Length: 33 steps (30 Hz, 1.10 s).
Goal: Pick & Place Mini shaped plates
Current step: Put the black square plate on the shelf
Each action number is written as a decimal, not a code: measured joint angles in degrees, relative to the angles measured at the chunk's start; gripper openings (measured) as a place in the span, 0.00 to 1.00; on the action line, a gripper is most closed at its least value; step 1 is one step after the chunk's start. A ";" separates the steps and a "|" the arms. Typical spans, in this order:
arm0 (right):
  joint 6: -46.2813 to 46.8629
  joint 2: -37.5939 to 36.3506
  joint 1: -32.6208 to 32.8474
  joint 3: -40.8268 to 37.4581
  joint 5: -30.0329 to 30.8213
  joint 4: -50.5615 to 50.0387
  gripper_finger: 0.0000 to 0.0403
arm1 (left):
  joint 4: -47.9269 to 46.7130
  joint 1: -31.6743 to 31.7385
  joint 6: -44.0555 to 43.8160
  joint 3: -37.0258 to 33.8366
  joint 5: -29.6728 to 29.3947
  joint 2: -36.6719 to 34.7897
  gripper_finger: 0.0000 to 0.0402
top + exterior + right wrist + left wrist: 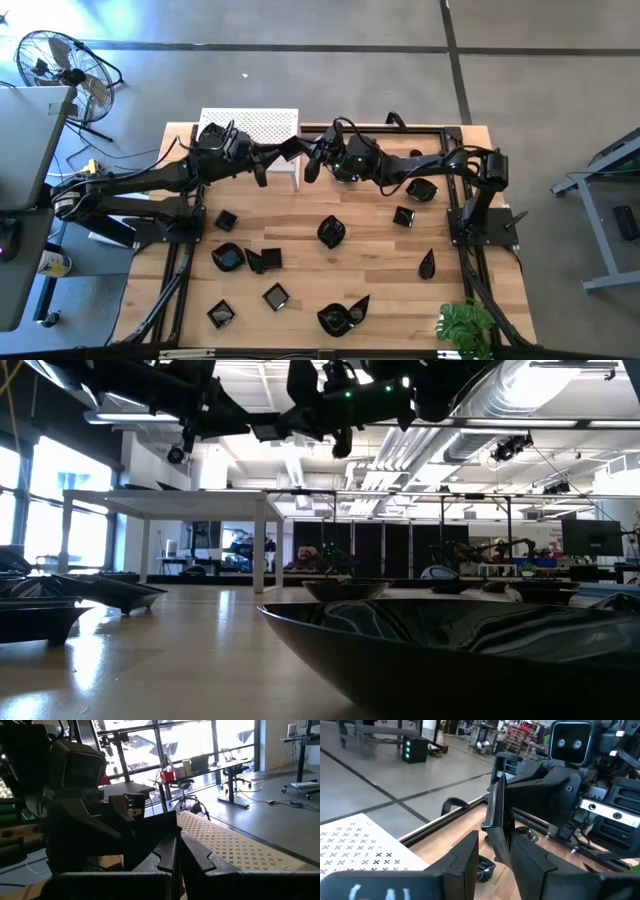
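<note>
Nearest you, in the low view, a wavy black dish is filling the foreground. From above, the mini shaped plates are lying scattered over the wooden table: squares, a teardrop and a wavy round one, with a green plant sitting at the front right corner.

Farther back, your two arms are meeting above the table's far edge. The right gripper is pinching its fingers tight on one thin black plate, holding it edge-up in the air. The left gripper is standing with its fingers spread apart, one on each side of that plate and gripping nothing.

Just beyond them the white stand is showing rows of small cross-shaped holes. I cannot make out any readable lettering on it.
</note>
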 joint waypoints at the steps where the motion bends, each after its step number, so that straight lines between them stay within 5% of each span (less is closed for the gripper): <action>1: -0.02 0.00 0.06 0.00 0.00 0.08 0.02 | 0.09 0.00 0.00 0.00 0.02 0.00 0.25; 12: -1.11 0.00 0.26 0.00 -0.02 0.06 0.03 | -0.36 0.05 -0.05 0.00 -0.19 0.00 0.02; 24: -1.01 0.00 0.35 0.00 -1.13 -2.74 0.16 | -2.40 0.04 0.68 0.02 -4.03 -1.50 0.00; 33: -1.66 0.00 0.47 0.00 1.66 -5.95 0.33 | -20.94 0.13 3.50 7.90 -12.06 -3.57 0.00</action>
